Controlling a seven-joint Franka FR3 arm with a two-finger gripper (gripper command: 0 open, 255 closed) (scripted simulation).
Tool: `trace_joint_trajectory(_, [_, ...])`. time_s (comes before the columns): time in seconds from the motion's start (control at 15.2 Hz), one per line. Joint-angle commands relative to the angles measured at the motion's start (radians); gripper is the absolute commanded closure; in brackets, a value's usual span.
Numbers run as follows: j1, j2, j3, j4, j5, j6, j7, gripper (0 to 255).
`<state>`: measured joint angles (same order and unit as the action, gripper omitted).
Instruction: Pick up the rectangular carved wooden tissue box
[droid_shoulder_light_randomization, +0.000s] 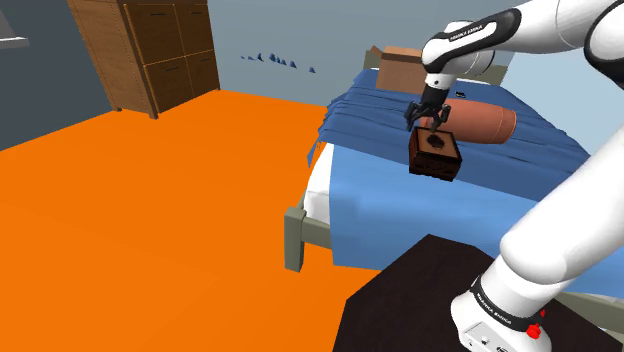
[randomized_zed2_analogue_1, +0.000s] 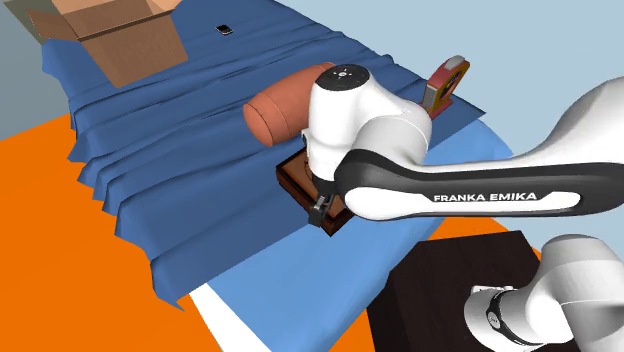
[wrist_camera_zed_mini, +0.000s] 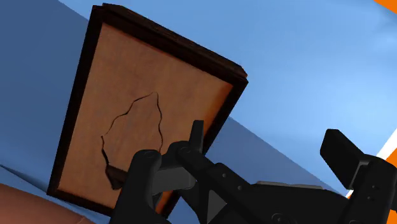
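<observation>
The box (droid_shoulder_light_randomization: 434, 153) is seen on the bed (droid_shoulder_light_randomization: 390, 215), just beside the bolster (droid_shoulder_light_randomization: 482, 124) and directly under the gripper (droid_shoulder_light_randomization: 430, 120). The fingers (wrist_camera_zed_mini: 149, 178) are spread apart and nothing is clasped. In the wrist view, one is set over the box's top near its opening (wrist_camera_zed_mini: 133, 137), the other beyond its long edge. If they are closed like this, only one wall may be caught, and the box could be tipped or dragged across the bed.

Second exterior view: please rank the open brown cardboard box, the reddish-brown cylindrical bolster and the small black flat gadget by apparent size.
Largest: open brown cardboard box, cropped by the picture's edge.
Then: reddish-brown cylindrical bolster, partly behind the arm.
Smallest: small black flat gadget.
</observation>
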<state>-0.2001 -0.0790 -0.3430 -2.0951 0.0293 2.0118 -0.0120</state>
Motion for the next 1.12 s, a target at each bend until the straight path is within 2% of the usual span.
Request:
trace_joint_trajectory(0.0, [-0.016, 0.06, -0.02, 0.037, 0.016, 0.026, -0.006, 0])
trace_joint_trajectory(0.4, [-0.073, 0.243, -0.066, 0.171, 0.085, 0.077, -0.027, 0])
trace_joint_trajectory(1.06, [-0.08, 0.288, -0.06, 0.12, 0.112, 0.168, -0.047, 0])
